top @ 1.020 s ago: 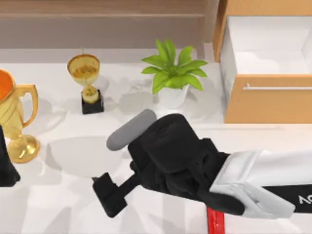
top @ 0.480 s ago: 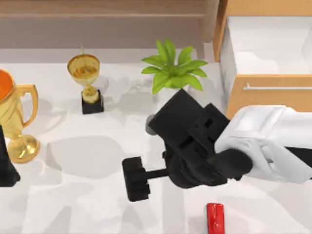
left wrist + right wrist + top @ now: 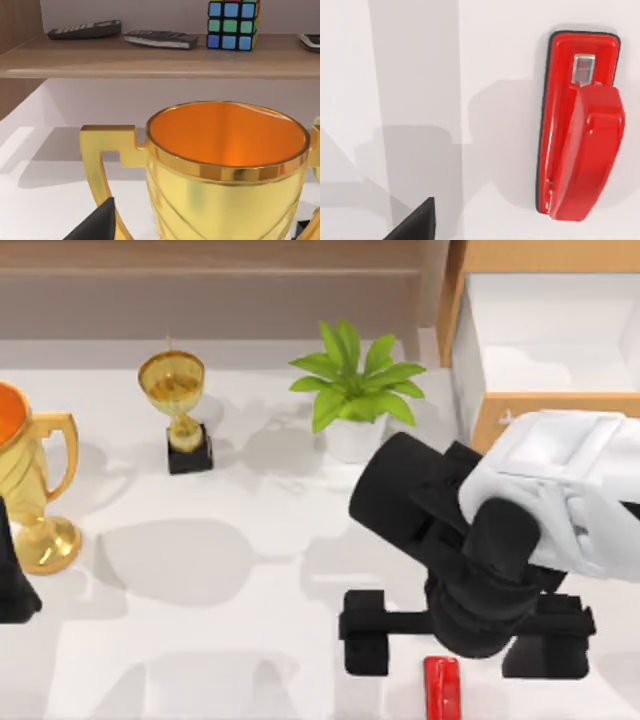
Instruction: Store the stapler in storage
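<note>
The red stapler (image 3: 441, 688) lies flat near the table's front edge, right of centre. In the right wrist view the stapler (image 3: 580, 125) shows lengthwise on the white tabletop. My right gripper (image 3: 455, 632) hovers just behind and above it, open wide, with one black finger (image 3: 365, 630) to the left and the other to the right. Nothing is between them. The storage (image 3: 480, 425), a tan drawer cabinet, stands at the back right with its drawer pulled out and its white interior (image 3: 540, 330) showing. My left gripper (image 3: 10, 585) is parked at the left edge, open.
A potted plant (image 3: 355, 390) stands left of the drawer. A small gold trophy (image 3: 178, 400) sits at the back left and a large gold cup (image 3: 225, 165) at the far left. On the wall shelf (image 3: 150, 57) rest remotes and a colour cube (image 3: 233, 25).
My right arm has swung right and toward the front edge. Its gripper has turned so the fingers span left to right over the stapler. The left arm has not moved.
</note>
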